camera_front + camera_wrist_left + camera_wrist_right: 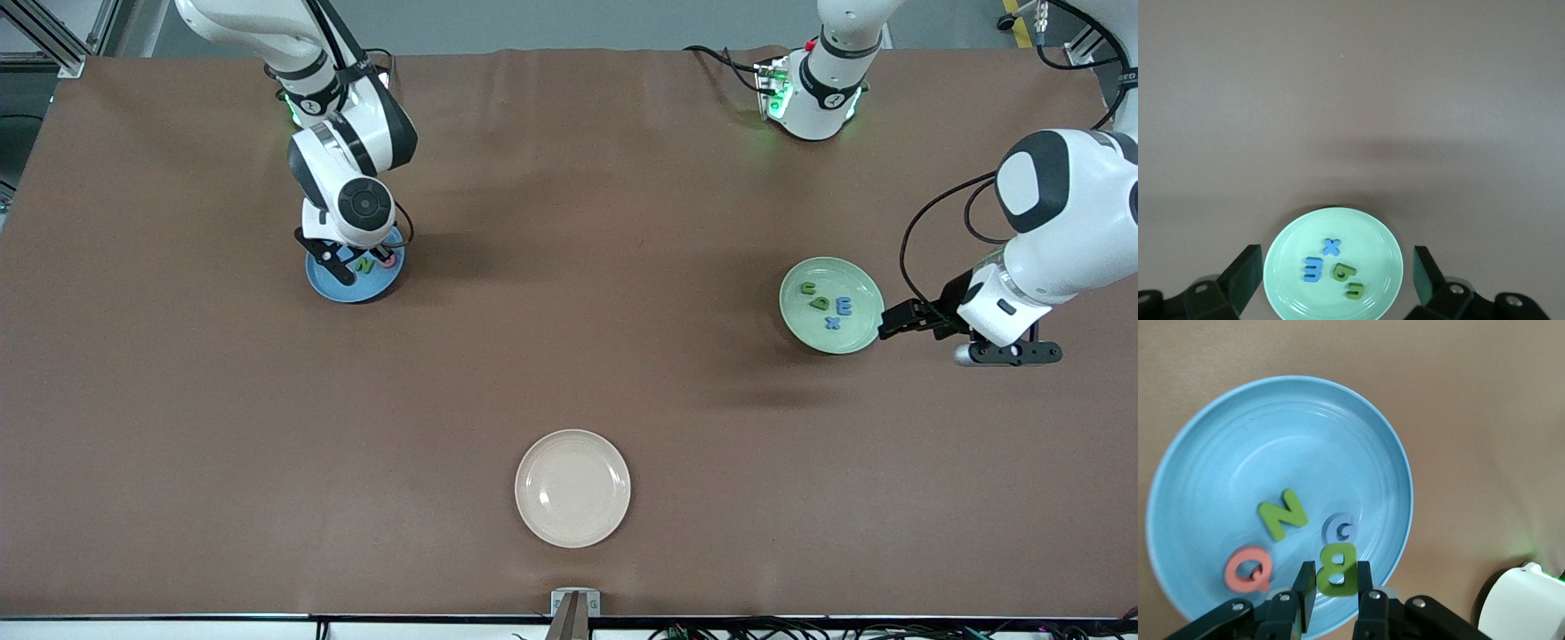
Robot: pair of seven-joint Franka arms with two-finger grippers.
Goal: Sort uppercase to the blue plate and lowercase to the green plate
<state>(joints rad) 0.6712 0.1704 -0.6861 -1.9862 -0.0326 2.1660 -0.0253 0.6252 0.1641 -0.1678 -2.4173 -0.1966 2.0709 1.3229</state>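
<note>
1. Four small letters (1333,265) are already sat in the green plate (1281,267); the left gripper (1333,283), spread wide, moves beside it.
2. N (1283,514), G (1339,527) and Q (1248,569) are in the blue plate (1218,440); B (1337,569) is pinched by the right gripper (1336,597) over it, so only the drop's left.

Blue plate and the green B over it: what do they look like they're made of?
Blue plate: probably glazed ceramic or hard plastic; its glossy surface shows soft reflections and concentric rings. Green B, between the right gripper fingers: looks like matte foam, with thick, flat-cut, soft-looking edges and no shine.
</note>
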